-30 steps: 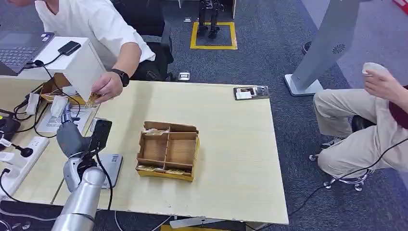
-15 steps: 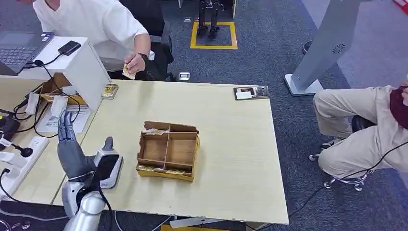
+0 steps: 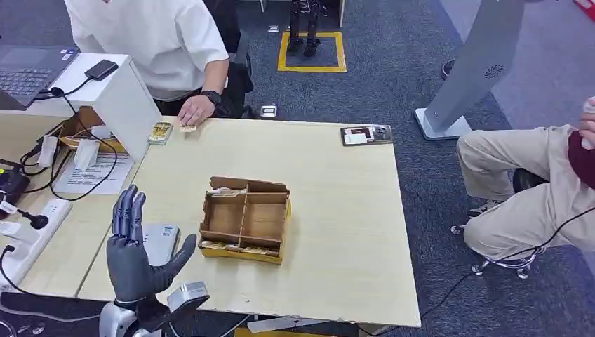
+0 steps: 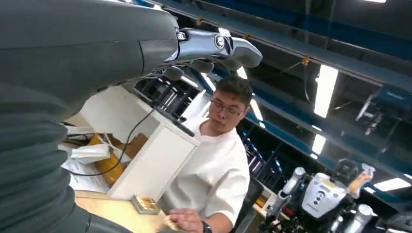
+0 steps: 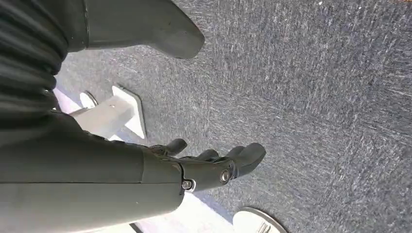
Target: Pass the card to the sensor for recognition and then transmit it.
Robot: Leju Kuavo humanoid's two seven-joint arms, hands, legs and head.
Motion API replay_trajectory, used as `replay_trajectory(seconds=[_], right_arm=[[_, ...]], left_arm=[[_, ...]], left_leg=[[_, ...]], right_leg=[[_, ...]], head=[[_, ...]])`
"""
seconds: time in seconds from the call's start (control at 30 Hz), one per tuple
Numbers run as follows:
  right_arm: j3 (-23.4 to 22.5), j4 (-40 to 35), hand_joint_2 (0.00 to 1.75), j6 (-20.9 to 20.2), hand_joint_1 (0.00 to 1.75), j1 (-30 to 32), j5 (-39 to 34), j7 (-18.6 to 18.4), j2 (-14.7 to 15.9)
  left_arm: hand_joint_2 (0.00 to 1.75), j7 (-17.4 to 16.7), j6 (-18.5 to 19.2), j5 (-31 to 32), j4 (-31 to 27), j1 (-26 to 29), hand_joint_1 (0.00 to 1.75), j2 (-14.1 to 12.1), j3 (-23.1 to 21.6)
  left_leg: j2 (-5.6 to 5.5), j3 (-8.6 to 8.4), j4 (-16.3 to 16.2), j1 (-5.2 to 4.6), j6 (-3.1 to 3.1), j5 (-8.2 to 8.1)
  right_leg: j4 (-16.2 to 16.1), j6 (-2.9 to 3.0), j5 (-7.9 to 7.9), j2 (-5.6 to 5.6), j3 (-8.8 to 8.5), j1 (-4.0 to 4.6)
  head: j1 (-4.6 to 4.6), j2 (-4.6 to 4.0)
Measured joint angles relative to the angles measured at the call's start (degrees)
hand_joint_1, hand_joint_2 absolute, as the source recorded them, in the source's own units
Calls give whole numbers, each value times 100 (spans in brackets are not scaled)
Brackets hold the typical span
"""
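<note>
My left hand (image 3: 137, 258) stands upright over the near left edge of the table (image 3: 337, 210), fingers spread and nothing in it. In the left wrist view the same hand (image 4: 121, 43) is bare, its fingers (image 4: 218, 46) stretched out. Just beyond it a flat grey sensor pad (image 3: 163, 239) lies on the table. A person in a white shirt (image 3: 151, 42) rests a hand (image 3: 194, 110) at the far edge, beside a small card (image 3: 188, 128). My right hand (image 5: 194, 170) hangs over grey carpet, fingers loosely apart and empty.
A cardboard tray with compartments (image 3: 245, 219) sits mid-table with cards along its edges. A small yellow card pack (image 3: 161, 133) lies by a white stand (image 3: 126, 98). Cables and a power strip (image 3: 28, 232) crowd the left desk. A dark device (image 3: 366, 135) sits far right; a person sits there (image 3: 533, 182).
My left hand has drawn back from the far left of the table to its near edge and turned upright. The person pulled a card away and now rests that hand at the far edge.
</note>
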State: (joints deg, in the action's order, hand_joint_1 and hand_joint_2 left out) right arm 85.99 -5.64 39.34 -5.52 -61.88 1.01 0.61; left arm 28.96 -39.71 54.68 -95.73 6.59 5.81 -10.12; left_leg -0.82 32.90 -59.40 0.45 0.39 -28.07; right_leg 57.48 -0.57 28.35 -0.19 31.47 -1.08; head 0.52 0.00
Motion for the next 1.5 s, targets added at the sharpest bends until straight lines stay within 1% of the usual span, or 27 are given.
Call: replay_trajectory(seconds=[0.17, 0.27, 0.37, 0.43, 0.47, 0.5, 0.57, 0.63, 0.7, 0.8, 1.17, 1.27, 1.4, 1.5], right_arm=[[0, -2, 175, -9, 0, -1, 11, -2, 4], [0, 0, 175, -17, 0, -4, 26, -2, 11], [2, -2, 175, -37, 0, -5, 50, -4, 15], [18, -2, 175, -81, 0, -8, 68, -4, 22], [28, -2, 175, -94, 0, -13, 68, -4, 26], [44, -2, 175, -98, 0, -16, 68, -7, 33], [55, -2, 175, -118, 0, -19, 83, -7, 37], [68, -2, 175, -136, 0, -21, 105, -4, 39], [96, -2, 175, -135, 0, -24, 103, 0, 39], [127, -2, 175, -125, 0, -24, 103, 0, 37], [157, -2, 175, -135, 0, -31, 103, 4, 39], [160, -2, 175, -133, 0, -33, 109, 24, 37], [175, -2, 175, -92, 0, -37, 109, 15, 37], [190, -2, 175, -92, 0, -36, 111, -26, 37]], left_arm=[[175, -173, 0, 681, 0, 3, 0, 88, -57], [175, -430, 0, 1649, 11, -38, 0, 105, -61], [175, -608, 0, 2117, 31, -85, 0, 107, -66], [175, -1172, 0, 2788, 128, -179, 0, 49, -113], [175, -1358, 0, 2877, 195, -242, 0, 13, -175], [175, -1551, 0, 2877, 294, -311, 0, -45, -275], [175, -1802, 0, 2892, 465, -443, 0, -155, -463], [175, -1924, 0, 2916, 632, -568, 0, -216, -590], [175, -2011, 2, 2919, 808, -658, 0, -268, -690], [175, -2020, 2, 2919, 949, -729, 0, -328, -765], [175, -2042, 2, 2921, 1198, -830, 0, -411, -874], [175, -2177, 20, 2954, 1255, -888, 0, -426, -879], [175, -2452, 48, 2956, 1342, -991, 0, -450, -881], [175, -2741, 74, 3199, 1421, -1054, 0, -459, -879]], left_leg=[[0, -1, 0, 0, 0, 0], [0, 0, 0, 0, 0, 0], [1, -1, 0, 0, 0, 0], [0, 0, 0, 0, 0, 0], [0, -1, 0, 0, 0, 0], [0, 0, 0, 0, 0, 0], [0, 0, 0, 0, 0, 1], [0, 0, 0, 0, 0, 1], [0, 0, 0, 0, 0, 1], [0, 0, 0, 0, 0, 1], [0, 1, 0, 0, 0, 0], [0, 1, 0, 0, 0, 1], [0, 1, 0, 0, 0, 1], [0, 1, 0, 0, 0, 1]], right_leg=[[0, 0, 0, 1, 0, 0], [0, 0, 0, 0, 0, 0], [0, 0, 0, 2, 1, 0], [0, 0, 0, 0, 2, 0], [0, 0, 0, 0, 2, 0], [0, 0, 0, 0, 2, 0], [0, 0, -1, 0, 1, 0], [0, 0, -1, 0, 0, 0], [0, 0, -1, 1, 0, 0], [0, 0, -1, 1, 1, 0], [0, 0, -1, 1, 2, 0], [0, 0, -1, 0, 2, 0], [0, 0, -1, 1, 1, 0], [0, 0, -1, 1, 2, 0]], head=[[0, 2], [2, 2], [0, 2], [2, 0], [0, 0], [2, 2], [0, 0], [0, 2], [0, 2], [0, 0], [0, 0], [0, 2], [0, 2], [2, 0]])
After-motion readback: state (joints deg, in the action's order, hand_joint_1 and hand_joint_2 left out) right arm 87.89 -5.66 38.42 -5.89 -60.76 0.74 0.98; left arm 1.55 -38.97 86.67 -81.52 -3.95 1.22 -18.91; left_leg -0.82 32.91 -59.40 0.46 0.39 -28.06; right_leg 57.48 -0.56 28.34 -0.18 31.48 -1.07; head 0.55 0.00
